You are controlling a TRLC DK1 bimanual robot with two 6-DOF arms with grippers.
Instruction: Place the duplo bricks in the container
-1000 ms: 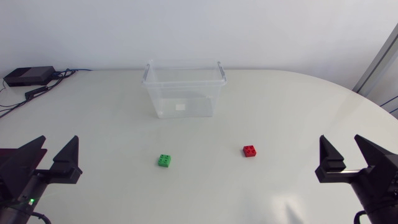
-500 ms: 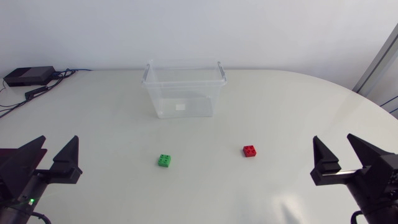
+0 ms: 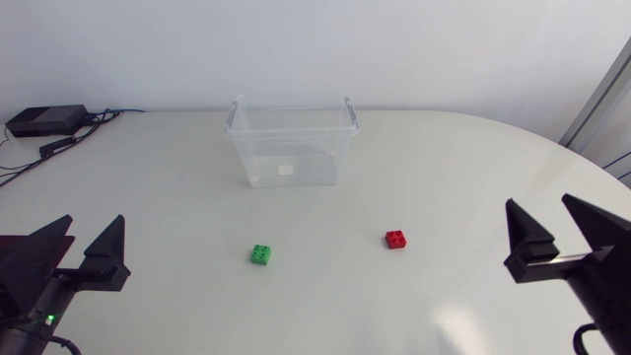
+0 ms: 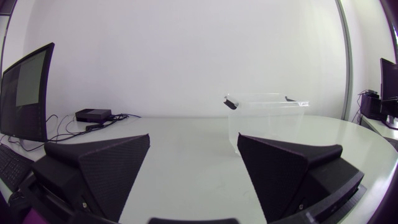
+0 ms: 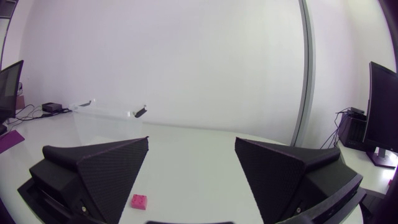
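A green duplo brick (image 3: pixel 261 255) and a red duplo brick (image 3: pixel 396 239) lie on the white table, apart from each other. Behind them stands a clear plastic container (image 3: pixel 292 140) with grey handle clips, holding no bricks. My left gripper (image 3: pixel 81 254) hovers open at the near left, well away from the green brick. My right gripper (image 3: pixel 559 242) stands open at the near right, to the right of the red brick. In the right wrist view the red brick (image 5: pixel 139 201) lies ahead of the open right gripper (image 5: pixel 189 177). The left wrist view shows the container (image 4: pixel 267 118) ahead of the open left gripper (image 4: pixel 193 177).
A black box (image 3: pixel 45 120) with cables sits at the table's far left corner. The table's rounded edge (image 3: pixel 582 158) curves in at the right.
My right gripper shifted a little left and then back right and slightly up. The left arm and both bricks have not moved.
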